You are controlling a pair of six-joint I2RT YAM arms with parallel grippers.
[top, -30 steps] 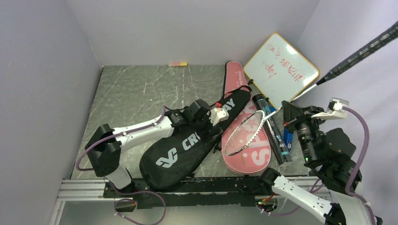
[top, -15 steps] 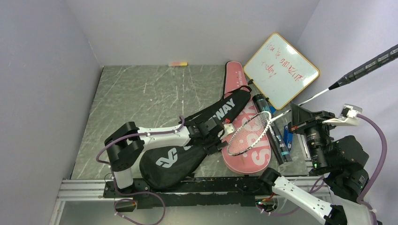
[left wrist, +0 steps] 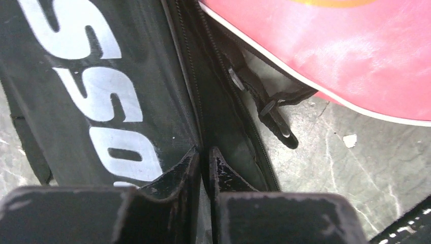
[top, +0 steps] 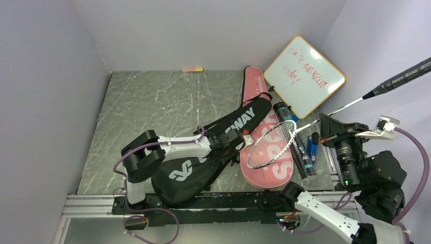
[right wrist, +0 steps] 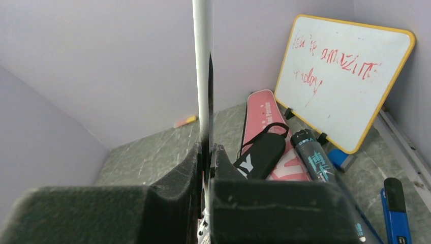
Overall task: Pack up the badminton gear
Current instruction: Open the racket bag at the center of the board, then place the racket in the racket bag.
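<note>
Handle of white racket (top: pixel 271 144) is cropped; left gripper (left wrist: pixel 204 162) pinches black cover (top: pixel 189 175).

The CROSSWAY cover (top: pixel 203 162) lies left of the SPORT cover (top: pixel 274 173), its narrow end overlapping it. The racket (top: pixel 271 144) has its head over the SPORT cover (shaft running right). The tube (top: pixel 302 152) lies just right; the whiteboard (top: pixel 305 76) stands behind.

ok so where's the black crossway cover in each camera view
top external: black crossway cover lies lower centre, partly under the left arm.
left wrist: it fills the left half, with its edge pinched in the left claw.
right wrist: only its strap end shows, at centre.
shared landmark: pink sport cover, next to it in all three.
</note>
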